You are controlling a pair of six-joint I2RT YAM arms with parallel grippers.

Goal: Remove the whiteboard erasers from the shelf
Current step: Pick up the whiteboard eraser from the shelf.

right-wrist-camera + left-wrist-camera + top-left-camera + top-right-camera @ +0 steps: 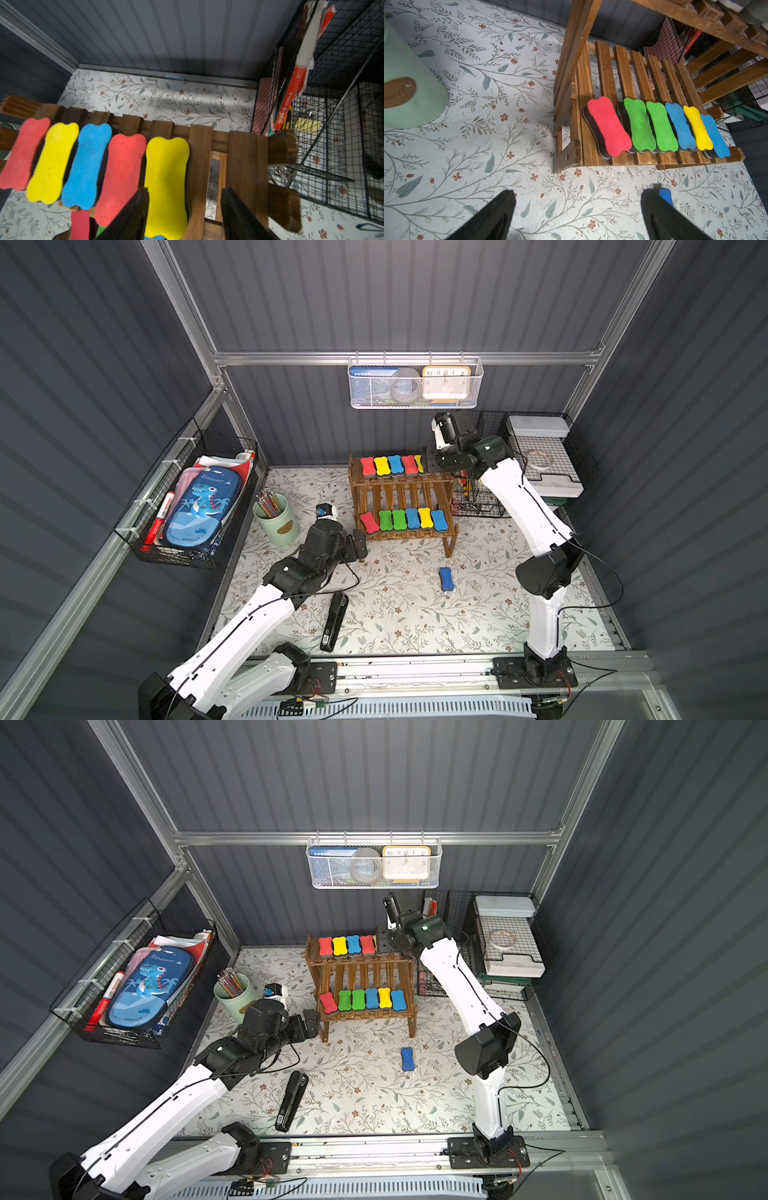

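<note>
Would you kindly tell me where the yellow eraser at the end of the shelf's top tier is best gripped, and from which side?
Across its narrow waist, from above, I'd say. The yellow eraser lies flat on the shelf, its bone shape pinches in midway, and its outer long side is free; the red eraser crowds the other side.

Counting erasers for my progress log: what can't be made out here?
- Yellow bone-shaped foam eraser on the brown slatted wooden shelf's top tier: both top views, mostly behind the right gripper.
- Blue bone-shaped foam eraser on the floral mat: left wrist view, partly behind the left gripper's finger.
</note>
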